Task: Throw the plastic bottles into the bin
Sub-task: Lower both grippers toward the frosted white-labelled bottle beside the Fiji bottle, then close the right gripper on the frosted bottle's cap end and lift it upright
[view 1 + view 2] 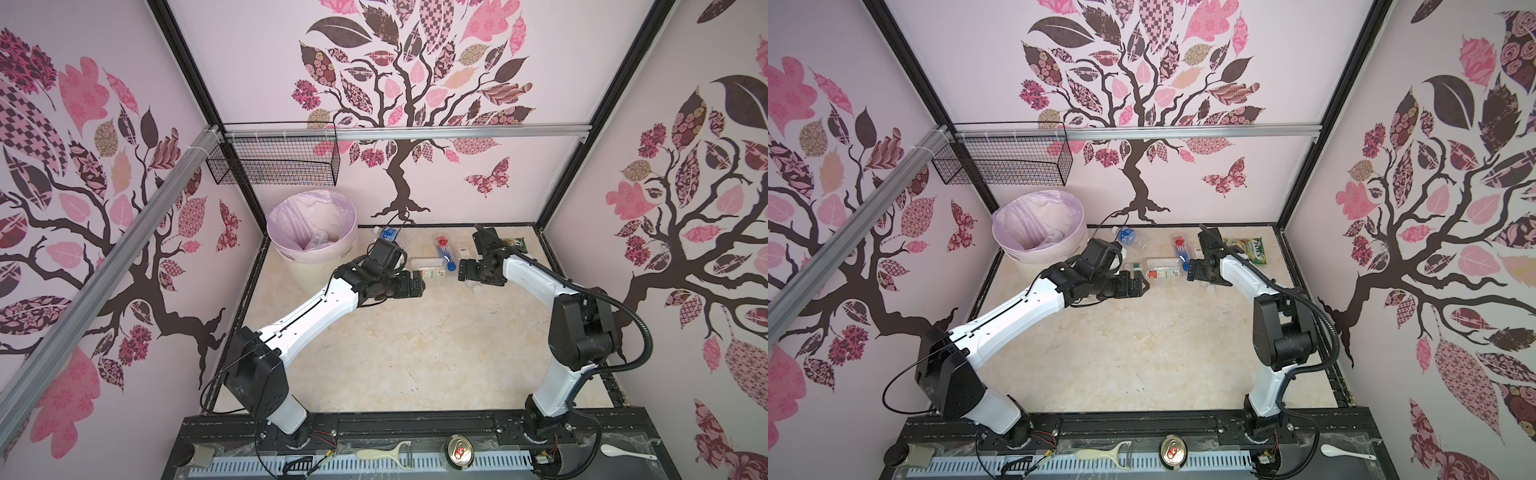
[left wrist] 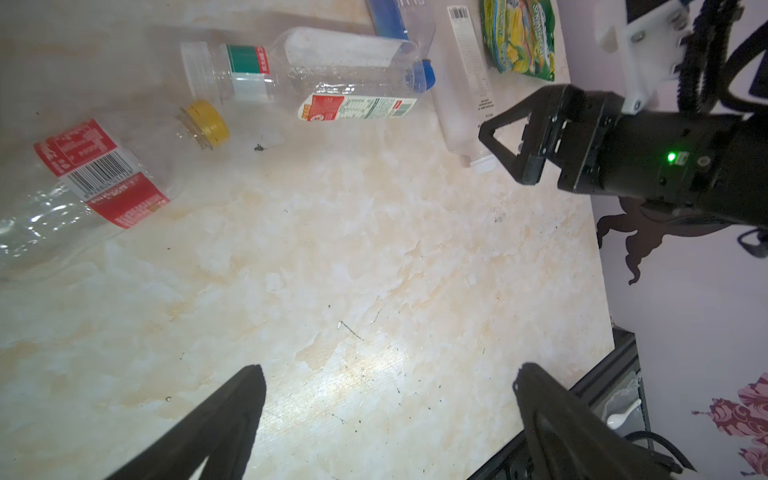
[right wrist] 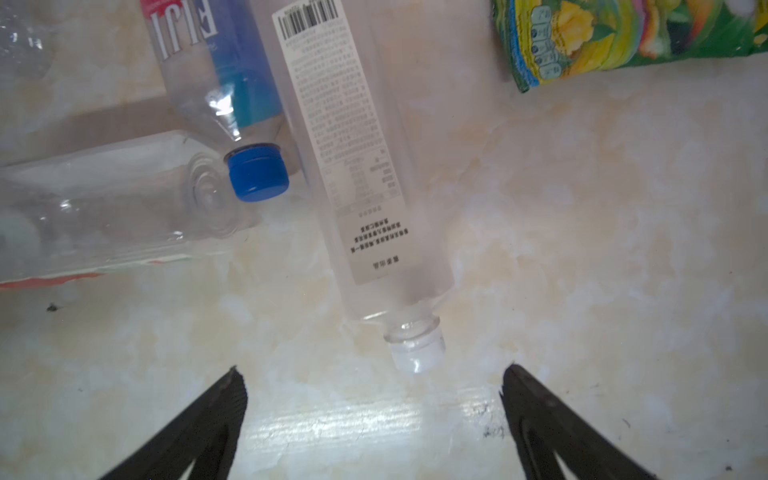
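Spread and empty, the right hand faces the cap of the frosted clear plastic bottle with a white label lying on the pale marbled desk just ahead; pinching that slim, slick neck could squirt it into the clear blue-capped bottle.

- Bin: you can make out one crumpled bottle in the bag; anything deeper is hidden.
- Blue-label bottle: the left arm covers part of it.
- White-cap bottle: the right arm hides its middle in both top views.
- Red-label bottle: its base runs off the left wrist view.
- Snack packet: cut off in both wrist views.
- Big clear bottle: blurred and cut off, so you can't read its label.
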Action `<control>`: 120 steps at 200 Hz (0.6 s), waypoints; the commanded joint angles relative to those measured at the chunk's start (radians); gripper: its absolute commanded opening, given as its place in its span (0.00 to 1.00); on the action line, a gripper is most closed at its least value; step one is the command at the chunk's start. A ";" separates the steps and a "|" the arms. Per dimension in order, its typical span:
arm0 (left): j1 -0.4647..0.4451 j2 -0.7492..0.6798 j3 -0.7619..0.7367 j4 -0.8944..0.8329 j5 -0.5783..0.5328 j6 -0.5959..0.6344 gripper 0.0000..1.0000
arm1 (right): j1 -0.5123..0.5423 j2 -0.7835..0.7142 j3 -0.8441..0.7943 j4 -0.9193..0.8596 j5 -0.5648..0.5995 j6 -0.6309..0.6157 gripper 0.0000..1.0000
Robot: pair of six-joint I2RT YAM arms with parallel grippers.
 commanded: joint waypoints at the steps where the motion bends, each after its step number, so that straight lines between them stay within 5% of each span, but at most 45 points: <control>1: -0.001 0.009 0.040 -0.029 0.045 0.021 0.98 | -0.015 0.077 0.076 0.015 0.040 -0.030 0.97; 120: -0.004 -0.019 -0.013 -0.086 0.006 0.040 0.98 | -0.022 0.247 0.158 0.022 0.031 -0.032 0.77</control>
